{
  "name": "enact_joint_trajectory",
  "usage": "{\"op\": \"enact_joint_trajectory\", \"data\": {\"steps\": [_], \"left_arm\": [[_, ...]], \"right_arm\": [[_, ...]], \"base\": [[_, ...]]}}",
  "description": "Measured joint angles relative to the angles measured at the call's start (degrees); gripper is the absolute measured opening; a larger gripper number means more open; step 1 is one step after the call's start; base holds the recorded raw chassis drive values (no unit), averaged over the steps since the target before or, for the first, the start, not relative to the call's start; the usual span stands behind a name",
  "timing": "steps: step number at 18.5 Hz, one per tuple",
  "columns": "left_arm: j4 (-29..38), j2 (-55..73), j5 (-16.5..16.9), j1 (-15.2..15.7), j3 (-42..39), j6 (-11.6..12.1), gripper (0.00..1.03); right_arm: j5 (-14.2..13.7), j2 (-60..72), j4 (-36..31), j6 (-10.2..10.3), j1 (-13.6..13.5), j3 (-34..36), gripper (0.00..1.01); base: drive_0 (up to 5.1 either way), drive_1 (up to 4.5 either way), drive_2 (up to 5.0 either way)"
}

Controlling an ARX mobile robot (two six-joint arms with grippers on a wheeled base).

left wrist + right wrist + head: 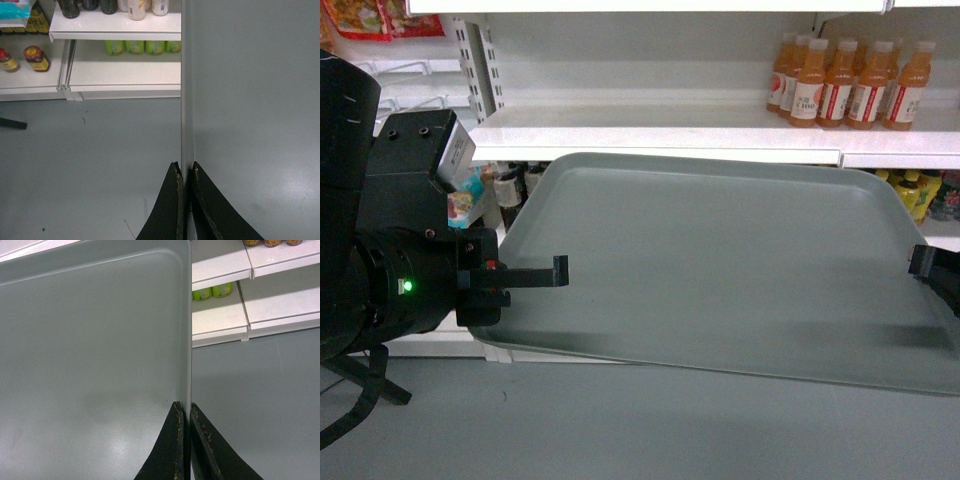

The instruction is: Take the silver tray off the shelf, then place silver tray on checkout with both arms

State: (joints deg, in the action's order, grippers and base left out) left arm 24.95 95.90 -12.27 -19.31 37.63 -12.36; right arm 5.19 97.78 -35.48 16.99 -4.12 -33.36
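I have the tray point(720, 270) held between both arms, out in front of the shelf point(650, 135) and over the grey floor point(90, 165), no longer resting on the board. My left gripper point(186, 172) is pinched narrow on the tray's left rim, one finger above and one below; my right gripper point(184, 410) is clamped the same way on the right rim. In the head view the tray sits slightly tilted, its near edge lower. It looks stiff and thin, probably light, but wide, so it will lever hard on two small pinch points, and the smooth matte rim could slide through the pads if either arm moves ahead of the other. The grips sit about midway along each short side, which I judge the right place for balance. The checkout is not in view. Orange juice bottles point(850, 80) stand on the shelf behind, well clear of the tray.
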Motion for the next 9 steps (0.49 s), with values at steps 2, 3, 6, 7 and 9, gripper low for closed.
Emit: {"op": "enact_joint_trajectory", "data": {"steps": [2,3,6,7,9], "left_arm": [[0.09,0.0,-0.04,0.0,0.0,0.15,0.03],[-0.04,0.0,0.04,0.0,0.0,0.15,0.03],[-0.04,0.0,-0.02,0.07,0.0,0.2,0.03],[-0.17,0.0,-0.02,0.07,-0.02,0.2,0.03],[0.07,0.0,-0.09,0.07,-0.02,0.22,0.03]], "right_arm": [[0.0,0.0,0.0,0.0,0.0,0.0,0.02],[0.02,0.0,0.22,0.02,0.04,0.0,0.02],[0.02,0.0,0.22,0.02,0.0,0.0,0.02],[0.0,0.0,0.2,0.02,0.0,0.02,0.02],[0.0,0.0,-0.13,0.02,0.0,0.0,0.02]], "base": [[0.1,-4.24,4.4],[0.0,-4.34,4.3],[0.0,-4.34,4.3],[0.0,-4.34,4.3],[0.0,-4.34,4.3]]}}
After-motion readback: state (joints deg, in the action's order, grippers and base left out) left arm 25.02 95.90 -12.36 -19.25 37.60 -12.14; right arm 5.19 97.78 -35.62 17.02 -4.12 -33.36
